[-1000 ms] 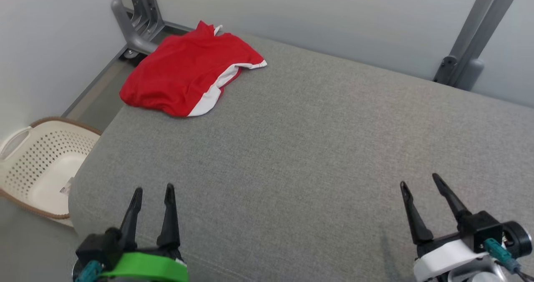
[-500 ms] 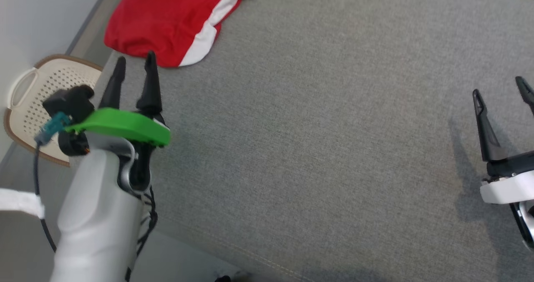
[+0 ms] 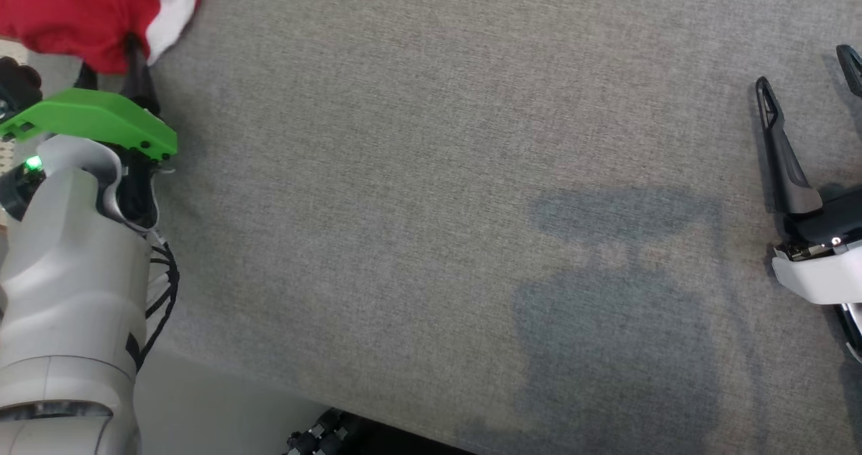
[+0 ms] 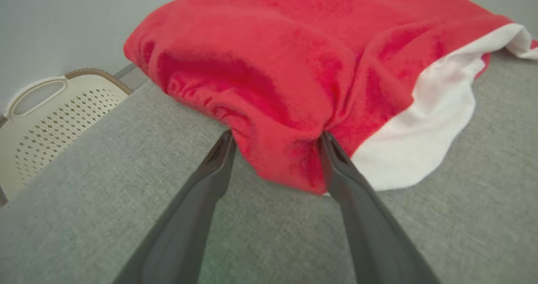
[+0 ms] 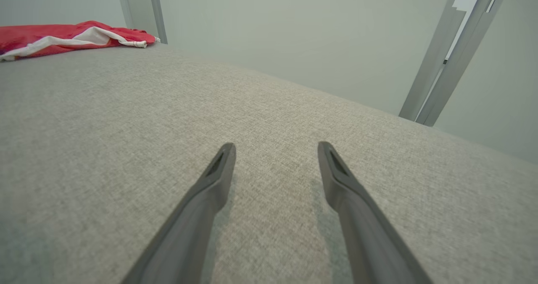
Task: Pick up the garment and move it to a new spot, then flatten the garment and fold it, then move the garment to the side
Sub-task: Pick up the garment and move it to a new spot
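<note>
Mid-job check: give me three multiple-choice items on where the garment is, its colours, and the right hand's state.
1. The garment lies: A on the floor; B at the left hand's fingertips; C on a shelf.
2. Its trim is: A white; B blue; C black.
3. The right hand is: A shut on cloth; B shut, empty; C open, empty.
Answers: B, its edge bulges between the spread fingers; A, a white band borders the red; C, fingers apart over bare grey surface.

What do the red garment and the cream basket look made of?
The garment: likely soft matte fabric, slightly fuzzy; it drapes in folds. The basket: apparently moulded plastic, smooth, with rows of small holes and a brown rim.
</note>
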